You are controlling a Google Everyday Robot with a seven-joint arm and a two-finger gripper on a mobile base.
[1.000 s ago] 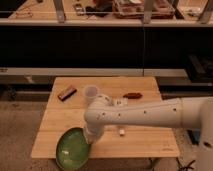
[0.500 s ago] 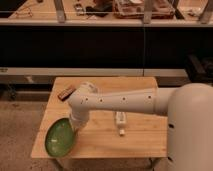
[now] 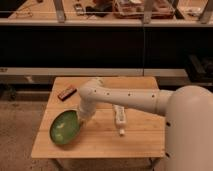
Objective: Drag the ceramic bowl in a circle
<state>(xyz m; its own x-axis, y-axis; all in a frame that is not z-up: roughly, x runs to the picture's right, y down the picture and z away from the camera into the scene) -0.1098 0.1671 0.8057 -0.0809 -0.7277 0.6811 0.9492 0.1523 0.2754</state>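
The ceramic bowl is round, shallow and glossy green with pale speckles. It sits tilted at the front left of the wooden table. My gripper is at the end of the white arm, which reaches in from the right. It points down at the bowl's right rim, touching or gripping it. The small whitish cup is not visible; the arm covers its place.
A brown snack bar lies at the table's back left corner. A white elongated object lies near the table's middle, right of the gripper. Dark shelving stands behind the table. My white body fills the right side.
The bowl has moved from the front edge to the left and then a little farther back on the table. The arm has swung left with it.
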